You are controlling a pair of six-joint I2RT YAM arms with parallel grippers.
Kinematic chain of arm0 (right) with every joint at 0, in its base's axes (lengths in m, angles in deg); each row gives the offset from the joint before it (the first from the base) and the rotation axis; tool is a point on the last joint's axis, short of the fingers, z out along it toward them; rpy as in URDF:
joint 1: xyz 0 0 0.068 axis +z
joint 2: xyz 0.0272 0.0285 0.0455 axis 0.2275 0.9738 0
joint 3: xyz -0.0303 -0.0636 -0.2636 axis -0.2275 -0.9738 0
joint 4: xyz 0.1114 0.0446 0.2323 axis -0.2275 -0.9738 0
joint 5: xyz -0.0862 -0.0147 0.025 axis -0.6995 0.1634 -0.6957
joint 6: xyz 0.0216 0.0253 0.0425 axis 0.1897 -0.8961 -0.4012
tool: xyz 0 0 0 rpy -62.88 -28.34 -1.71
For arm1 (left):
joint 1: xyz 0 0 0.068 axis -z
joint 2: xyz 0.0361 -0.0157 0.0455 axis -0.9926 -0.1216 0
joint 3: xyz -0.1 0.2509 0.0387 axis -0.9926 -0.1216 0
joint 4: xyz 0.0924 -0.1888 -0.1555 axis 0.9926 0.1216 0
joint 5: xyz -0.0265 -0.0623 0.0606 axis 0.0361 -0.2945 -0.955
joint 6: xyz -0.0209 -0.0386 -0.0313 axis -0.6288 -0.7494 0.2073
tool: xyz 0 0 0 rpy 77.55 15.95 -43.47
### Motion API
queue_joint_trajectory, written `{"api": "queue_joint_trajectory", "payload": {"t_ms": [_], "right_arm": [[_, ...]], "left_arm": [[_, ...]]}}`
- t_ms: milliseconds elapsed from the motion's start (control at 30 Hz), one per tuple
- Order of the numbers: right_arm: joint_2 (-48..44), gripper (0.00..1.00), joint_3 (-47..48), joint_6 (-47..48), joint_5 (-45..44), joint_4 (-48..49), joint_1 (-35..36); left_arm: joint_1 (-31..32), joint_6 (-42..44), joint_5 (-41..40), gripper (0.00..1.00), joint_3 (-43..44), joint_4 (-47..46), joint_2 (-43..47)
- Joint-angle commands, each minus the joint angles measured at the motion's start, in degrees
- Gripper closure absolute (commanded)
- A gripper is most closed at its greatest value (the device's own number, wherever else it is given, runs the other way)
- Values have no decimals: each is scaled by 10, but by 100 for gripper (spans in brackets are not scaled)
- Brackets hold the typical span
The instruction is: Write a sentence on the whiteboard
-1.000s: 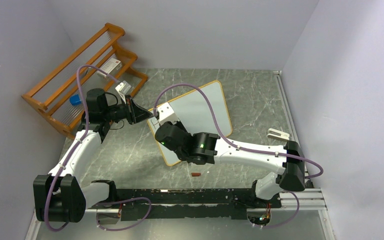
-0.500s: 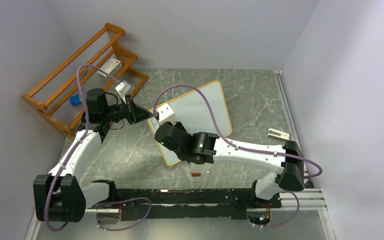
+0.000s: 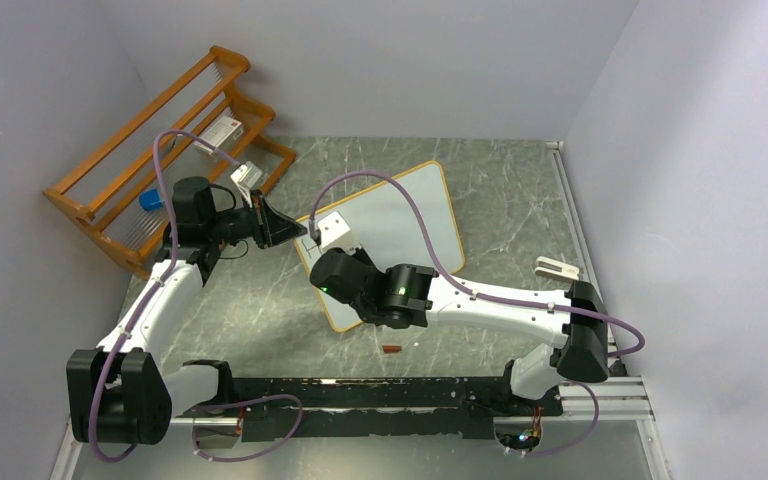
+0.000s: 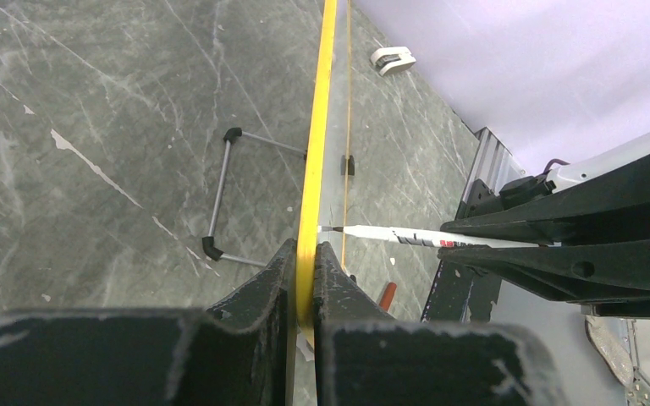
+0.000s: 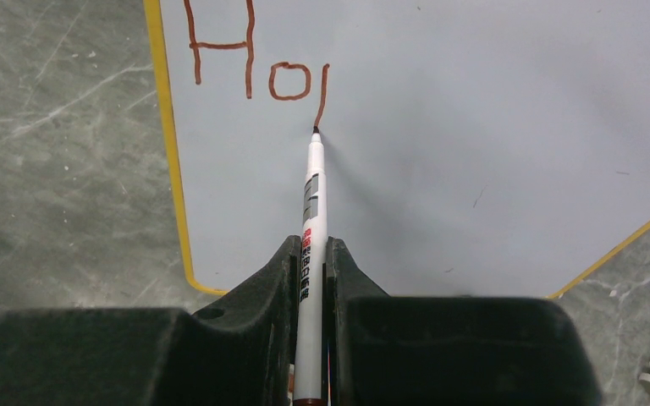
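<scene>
The whiteboard (image 3: 390, 220) stands tilted on the table, its rim yellow (image 4: 317, 127) in the left wrist view. My left gripper (image 4: 305, 254) is shut on the board's left edge (image 3: 302, 232). My right gripper (image 5: 311, 249) is shut on a white marker (image 5: 313, 194), whose tip touches the board face (image 5: 474, 127). The sentence (image 5: 245, 59) reads "Ho" in reddish-brown ink, followed by a single downstroke that ends at the marker's tip. In the top view the right arm (image 3: 380, 290) leaves some of the writing in sight.
An orange wooden rack (image 3: 160, 150) holding small items stands at the back left. A red marker cap (image 3: 391, 348) lies near the board's front corner. A small white object (image 3: 557, 266) sits at the right. The board's wire foot (image 4: 220, 194) rests behind it.
My right wrist has edged slightly down the board with the marker. The left arm and the board have stayed put.
</scene>
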Motion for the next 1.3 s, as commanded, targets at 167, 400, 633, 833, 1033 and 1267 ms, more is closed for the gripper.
{"api": "queue_joint_trajectory", "payload": {"t_ms": [167,400,633,833,1033,1267], "right_arm": [[-3,100,-4,-23,-2,-20,2],[-40,100,-14,-7,-8,26,4],[-46,100,-26,13,-31,68,5],[-37,100,-24,24,-37,88,3],[-24,100,-18,33,-33,91,0],[-14,100,-17,33,-29,90,-5]], "left_arm": [[6,24,-9,95,-9,35,-9],[6,26,-11,95,-7,38,-11],[6,27,-10,95,-7,39,-12],[6,28,-10,95,-6,39,-13],[6,28,-10,95,-6,39,-13],[6,26,-8,95,-7,38,-13]]}}
